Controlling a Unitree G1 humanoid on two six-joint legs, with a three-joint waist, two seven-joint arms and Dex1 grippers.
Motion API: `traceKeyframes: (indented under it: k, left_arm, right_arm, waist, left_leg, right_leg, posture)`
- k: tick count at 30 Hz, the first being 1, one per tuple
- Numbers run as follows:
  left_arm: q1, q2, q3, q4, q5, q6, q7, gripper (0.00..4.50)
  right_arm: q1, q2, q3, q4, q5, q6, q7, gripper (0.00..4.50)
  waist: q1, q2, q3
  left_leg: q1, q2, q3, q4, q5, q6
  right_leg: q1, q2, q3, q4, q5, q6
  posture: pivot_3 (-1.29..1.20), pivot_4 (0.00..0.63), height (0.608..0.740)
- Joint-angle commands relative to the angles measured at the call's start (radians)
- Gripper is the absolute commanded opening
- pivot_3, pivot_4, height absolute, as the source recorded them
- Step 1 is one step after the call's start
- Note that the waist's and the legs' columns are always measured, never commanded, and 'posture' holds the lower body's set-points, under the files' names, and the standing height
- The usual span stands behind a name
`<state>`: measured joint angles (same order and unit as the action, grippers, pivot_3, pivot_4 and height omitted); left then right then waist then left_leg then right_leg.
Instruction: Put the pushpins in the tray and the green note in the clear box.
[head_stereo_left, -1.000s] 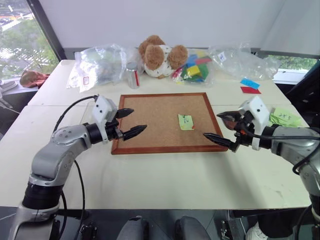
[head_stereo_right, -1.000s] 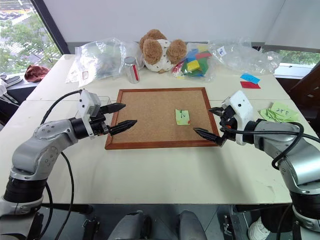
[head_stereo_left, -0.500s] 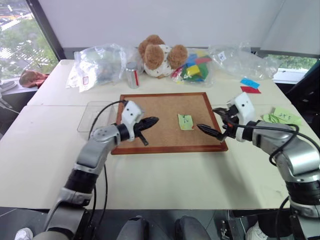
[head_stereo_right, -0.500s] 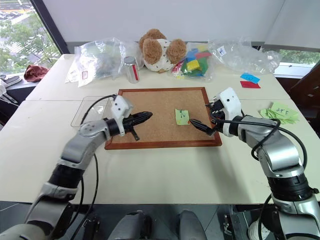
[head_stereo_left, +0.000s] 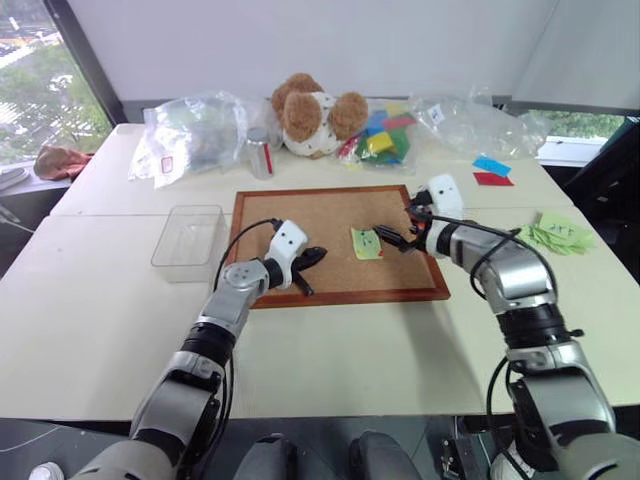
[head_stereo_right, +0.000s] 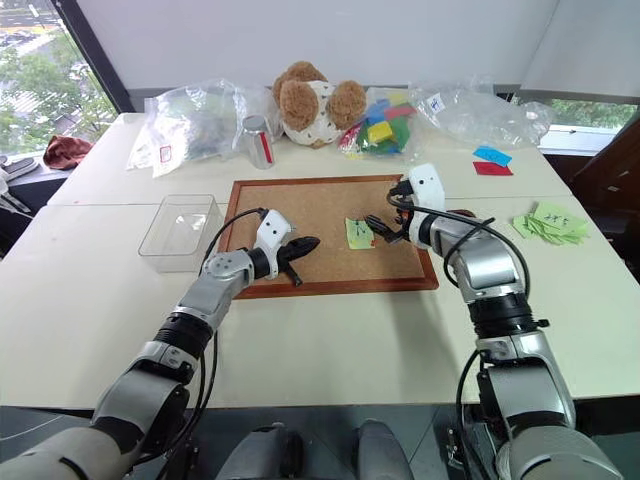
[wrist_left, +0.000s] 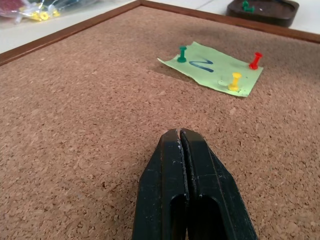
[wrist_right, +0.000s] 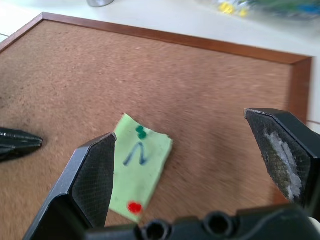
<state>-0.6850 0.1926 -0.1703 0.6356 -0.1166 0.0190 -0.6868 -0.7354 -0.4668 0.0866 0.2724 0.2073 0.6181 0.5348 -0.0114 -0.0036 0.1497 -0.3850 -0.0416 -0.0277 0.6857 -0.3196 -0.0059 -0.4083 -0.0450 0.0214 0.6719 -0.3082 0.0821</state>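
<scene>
3 pushpins hold the small pale yellow-green paper note (wrist_left: 211, 66) to the brown wood-framed corkboard (head_stereo_left: 300, 225): a green pin (wrist_left: 182, 53), a red pin (wrist_left: 255, 60) and a yellow pin (wrist_left: 234, 81). We judge the step in hand to be pulling the first of them.

Our right gripper (wrist_right: 200, 165) hangs just beside the right edge of the note with its black fingers spread wide and nothing between them. Our left gripper (wrist_left: 187, 180) lies low over the cork to the left of the note, fingers pressed together and empty.

The dark reddish-brown shallow tray (wrist_left: 263, 11) sits off the right edge of the board, and 1 green pin (wrist_left: 246, 6) already lies in it. The transparent rectangular plastic box (head_stereo_left: 188, 235) stands on the white table (head_stereo_left: 100, 300) just left of the board, with nothing in it that we can see.

To do this well, we would centre the right fingers on 1 pin head, the red one seeming nearest to them, narrow them before touching so they do not snag the paper, and pull straight out of the cork without tilting. The closed left tip could press the note flat so it does not lift or tear. We would leave the note alone until all 3 pins are out.
</scene>
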Motion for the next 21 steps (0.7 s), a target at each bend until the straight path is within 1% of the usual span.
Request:
traceKeyframes:
  k: [1,2,4,6,12,21]
  left_arm:
    - [0.015,-0.007,0.007,0.048,0.021,0.013,0.01,0.0]
    - [0.015,-0.007,0.01,0.049,0.022,0.013,0.01,0.0]
    - [0.015,-0.008,0.015,0.047,0.021,0.014,0.012,0.0]
    - [0.019,-0.006,0.017,0.043,0.022,0.014,0.012,0.0]
    - [0.032,-0.008,0.027,0.023,0.024,0.022,0.018,0.0]
    - [0.053,-0.008,0.035,-0.01,0.025,0.036,0.033,0.0]
  right_arm:
    - [-0.05,0.037,0.003,0.071,-0.031,-0.077,0.002,4.25]
    - [-0.056,0.046,0.007,0.097,-0.043,-0.101,0.001,3.99]
    - [-0.067,0.061,0.014,0.143,-0.062,-0.136,0.005,3.29]
    - [-0.081,0.074,0.022,0.187,-0.081,-0.166,0.006,2.27]
    - [-0.125,0.107,0.019,0.33,-0.119,-0.26,0.011,2.27]
    - [-0.161,0.142,0.007,0.436,-0.133,-0.32,0.032,2.27]
  waist:
    - [-0.001,0.0,0.0]
    - [0.0,0.0,0.0]
    - [0.0,0.0,0.0]
    - [-0.001,0.0,0.0]
    - [-0.004,0.0,0.0]
    - [-0.007,0.0,0.0]
  left_leg:
    - [0.0,0.0,0.0,0.0,0.0,0.0]
    - [0.0,0.0,0.0,0.0,0.0,0.0]
    - [0.0,0.0,0.0,0.0,0.0,0.0]
    - [0.0,0.0,0.0,0.0,0.0,0.0]
    - [0.001,0.0,0.0,0.0,0.001,-0.001]
    - [0.001,0.0,0.0,0.0,0.001,-0.001]
  right_leg:
    - [0.0,0.0,0.0,0.0,0.0,0.0]
    - [0.0,0.0,0.0,0.0,0.0,0.0]
    - [0.0,0.0,0.0,0.001,0.0,0.0]
    - [0.0,0.0,0.0,0.001,0.0,0.0]
    - [0.0,0.0,0.0,0.002,0.0,0.0]
    - [-0.002,0.0,0.0,0.007,0.0,0.0]
  posture:
    - [0.0,0.15,0.74]
    - [0.0,0.15,0.74]
    - [0.0,0.15,0.74]
    - [0.0,0.15,0.74]
    - [0.0,0.15,0.74]
    - [0.0,0.15,0.74]
